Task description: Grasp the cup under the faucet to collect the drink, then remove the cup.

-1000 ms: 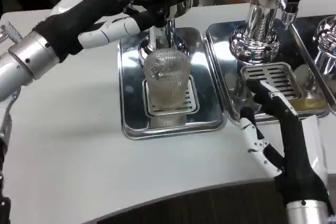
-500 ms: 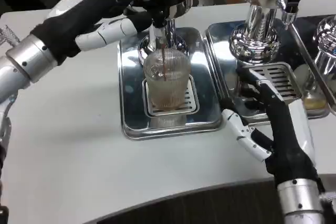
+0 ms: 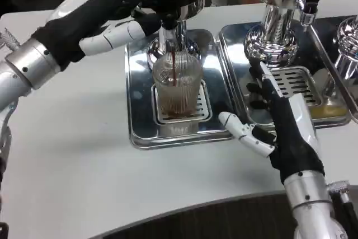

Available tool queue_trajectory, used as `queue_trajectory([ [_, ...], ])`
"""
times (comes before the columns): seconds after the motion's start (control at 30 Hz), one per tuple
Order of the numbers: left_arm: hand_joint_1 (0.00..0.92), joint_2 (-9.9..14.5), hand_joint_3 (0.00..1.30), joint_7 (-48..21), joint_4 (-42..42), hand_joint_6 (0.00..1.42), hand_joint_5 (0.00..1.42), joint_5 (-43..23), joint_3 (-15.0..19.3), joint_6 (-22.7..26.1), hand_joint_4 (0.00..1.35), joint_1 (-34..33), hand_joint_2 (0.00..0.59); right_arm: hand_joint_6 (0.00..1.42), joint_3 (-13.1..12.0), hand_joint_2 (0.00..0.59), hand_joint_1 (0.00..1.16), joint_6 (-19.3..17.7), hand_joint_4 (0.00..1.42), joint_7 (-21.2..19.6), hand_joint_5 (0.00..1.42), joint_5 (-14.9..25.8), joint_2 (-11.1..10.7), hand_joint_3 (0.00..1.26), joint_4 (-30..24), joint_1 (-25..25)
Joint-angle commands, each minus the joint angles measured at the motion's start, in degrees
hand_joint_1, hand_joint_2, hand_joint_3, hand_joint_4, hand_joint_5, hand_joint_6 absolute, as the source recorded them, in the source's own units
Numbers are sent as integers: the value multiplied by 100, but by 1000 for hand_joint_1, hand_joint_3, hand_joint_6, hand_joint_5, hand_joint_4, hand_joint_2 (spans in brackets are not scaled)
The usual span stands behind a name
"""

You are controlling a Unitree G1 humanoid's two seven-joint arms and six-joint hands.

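Observation:
A clear ribbed cup (image 3: 178, 85) stands upright on the grate of the left steel drip tray (image 3: 140, 121), under the faucet (image 3: 168, 29). A thin dark stream runs from the faucet into the cup, and brown drink fills its lower part. My left hand (image 3: 120, 9) reaches in from the upper left, its fingers on the faucet's tap above the cup. My right hand (image 3: 279, 124) is open to the right of the cup, fingers apart over the edge of the neighbouring tray, a short gap from the cup.
A second dispenser with a chrome base (image 3: 274, 40) stands on the right drip tray (image 3: 324, 113). Another chrome dispenser base (image 3: 348, 48) shows at the far right edge. The table's front edge (image 3: 168, 214) runs below the trays.
Drink began to pour, and the brown level in the cup has risen. My right hand moved left and forward toward the cup. My left hand stays at the tap.

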Motion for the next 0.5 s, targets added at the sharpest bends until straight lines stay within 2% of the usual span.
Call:
queue_trajectory([
  [0.03, 37, 12, 268, -149, -75, 461, 311, -26, 6, 17, 270, 105, 82, 223, 120, 202, 540, 136, 6, 116, 91, -108, -70, 0, 318, -376],
  [0.33, 38, 18, 273, -152, -93, 461, 311, -18, 14, 27, 270, 127, 83, 164, 281, 186, 541, 181, 0, 269, 6, -25, -53, 0, 989, -967],
  [0.5, 38, 28, 276, -150, -103, 461, 311, -13, 20, 30, 270, 121, 83, 150, 309, 185, 540, 156, 0, 198, 0, -32, 10, 0, 1324, -1198],
])
